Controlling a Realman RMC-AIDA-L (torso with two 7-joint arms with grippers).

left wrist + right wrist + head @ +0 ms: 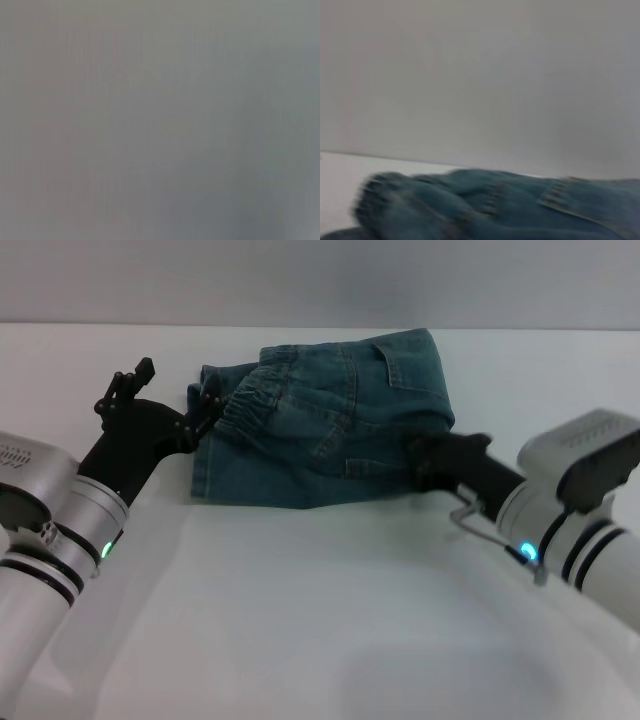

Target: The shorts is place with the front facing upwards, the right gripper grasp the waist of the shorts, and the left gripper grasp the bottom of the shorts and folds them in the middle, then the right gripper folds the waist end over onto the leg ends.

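A white table (300, 620) runs back to a plain grey wall (320, 280). The shorts (330, 420) lie folded on it, between both grippers. The left gripper (200, 410) is raised, its fingers wide apart, tips above the edge by the waist of the shorts (262, 392). The right gripper (425, 462) lies against the other edge; it may be pinching cloth, I cannot tell.

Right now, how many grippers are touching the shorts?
1. The left gripper is raised above the left edge of the shorts, beside the gathered waistband. The right gripper is at their near right edge. Fingertip contact is partly hidden.
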